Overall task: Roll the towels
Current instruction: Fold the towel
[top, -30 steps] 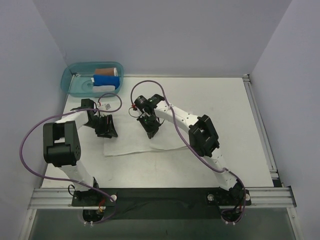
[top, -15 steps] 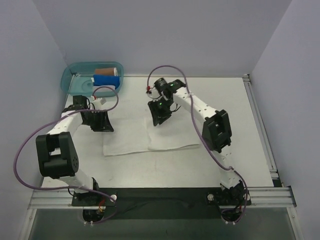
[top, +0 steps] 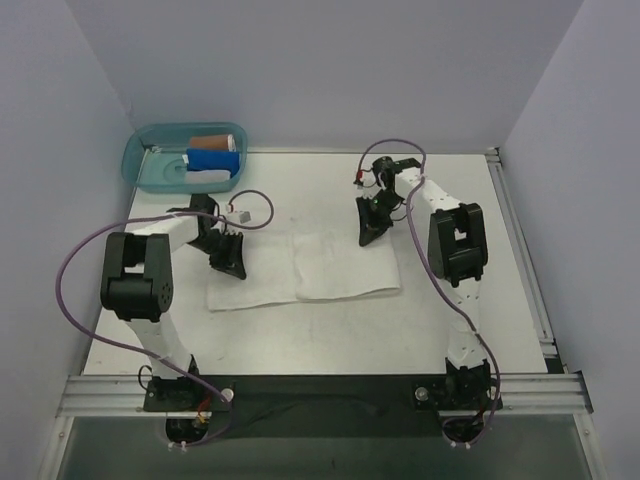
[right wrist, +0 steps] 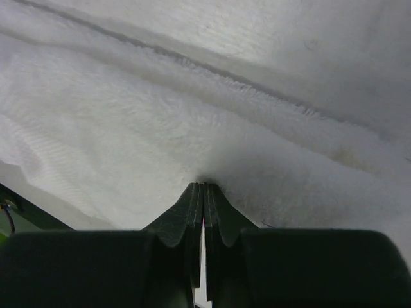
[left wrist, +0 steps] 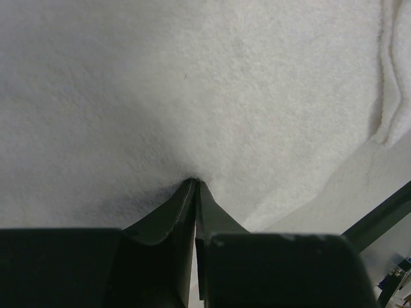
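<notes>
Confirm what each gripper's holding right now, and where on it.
Both appear to be empty, their closed tips on the white towel: left gripper near its left edge, right gripper near its far right corner.

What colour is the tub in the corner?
Teal tub, best seen from the top camera.

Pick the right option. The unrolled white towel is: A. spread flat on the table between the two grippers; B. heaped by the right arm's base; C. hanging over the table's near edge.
A: the white towel lies flat on the table, left gripper at its left edge, right gripper at its far right corner.
</notes>
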`<action>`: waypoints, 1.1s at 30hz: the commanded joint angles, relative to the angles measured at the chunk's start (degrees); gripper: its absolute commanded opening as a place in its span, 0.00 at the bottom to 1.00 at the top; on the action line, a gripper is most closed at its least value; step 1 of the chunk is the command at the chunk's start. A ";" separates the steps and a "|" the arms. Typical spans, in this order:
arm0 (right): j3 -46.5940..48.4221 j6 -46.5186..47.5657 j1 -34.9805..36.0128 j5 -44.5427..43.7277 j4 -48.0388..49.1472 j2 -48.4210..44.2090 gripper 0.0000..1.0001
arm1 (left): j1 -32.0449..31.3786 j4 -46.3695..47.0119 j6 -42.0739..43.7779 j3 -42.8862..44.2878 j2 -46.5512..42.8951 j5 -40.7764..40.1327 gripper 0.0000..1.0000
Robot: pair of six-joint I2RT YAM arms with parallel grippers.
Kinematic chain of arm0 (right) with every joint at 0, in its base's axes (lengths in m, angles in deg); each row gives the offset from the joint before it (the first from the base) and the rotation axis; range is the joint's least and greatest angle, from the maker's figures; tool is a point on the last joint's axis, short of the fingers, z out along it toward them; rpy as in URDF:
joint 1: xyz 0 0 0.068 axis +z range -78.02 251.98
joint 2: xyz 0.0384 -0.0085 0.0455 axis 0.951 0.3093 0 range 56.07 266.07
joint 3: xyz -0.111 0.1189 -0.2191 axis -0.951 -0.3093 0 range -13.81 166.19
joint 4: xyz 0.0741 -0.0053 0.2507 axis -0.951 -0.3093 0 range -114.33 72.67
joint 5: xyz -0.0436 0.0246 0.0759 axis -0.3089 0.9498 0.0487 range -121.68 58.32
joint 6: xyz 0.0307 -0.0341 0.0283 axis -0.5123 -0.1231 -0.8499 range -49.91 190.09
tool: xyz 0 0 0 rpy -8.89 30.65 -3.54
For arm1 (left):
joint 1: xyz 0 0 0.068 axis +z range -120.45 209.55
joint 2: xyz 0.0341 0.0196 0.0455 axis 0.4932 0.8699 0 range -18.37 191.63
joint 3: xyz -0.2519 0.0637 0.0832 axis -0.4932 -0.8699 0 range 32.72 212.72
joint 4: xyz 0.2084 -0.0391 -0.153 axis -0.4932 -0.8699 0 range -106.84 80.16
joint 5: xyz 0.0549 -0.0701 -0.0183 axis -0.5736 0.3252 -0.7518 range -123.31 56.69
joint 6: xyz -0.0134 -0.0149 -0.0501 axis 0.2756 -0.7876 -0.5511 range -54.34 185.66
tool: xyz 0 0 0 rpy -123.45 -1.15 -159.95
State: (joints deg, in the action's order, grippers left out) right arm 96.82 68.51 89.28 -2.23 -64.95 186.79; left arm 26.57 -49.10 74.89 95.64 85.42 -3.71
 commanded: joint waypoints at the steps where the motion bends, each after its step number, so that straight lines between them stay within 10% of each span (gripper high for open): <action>1: -6.11 1.15 -0.95 2.28 -1.69 -1.25 0.00 | -1.06 0.42 1.49 5.71 3.95 -1.75 0.10; 10: -34.91 1.23 -1.57 8.69 1.73 -20.40 0.00 | -8.25 -0.11 0.43 33.00 24.85 2.92 0.03; 19: -40.58 4.05 8.01 17.04 2.00 -35.25 0.03 | -13.28 -4.93 -0.26 69.17 37.46 0.18 0.41; 33: -41.28 9.32 -8.42 7.64 2.44 -24.12 0.08 | -18.11 6.57 -8.88 32.45 18.55 4.32 0.42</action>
State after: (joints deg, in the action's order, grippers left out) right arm 56.56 75.91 80.45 7.87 -59.81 159.29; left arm 10.02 -47.27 68.67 130.48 103.78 0.23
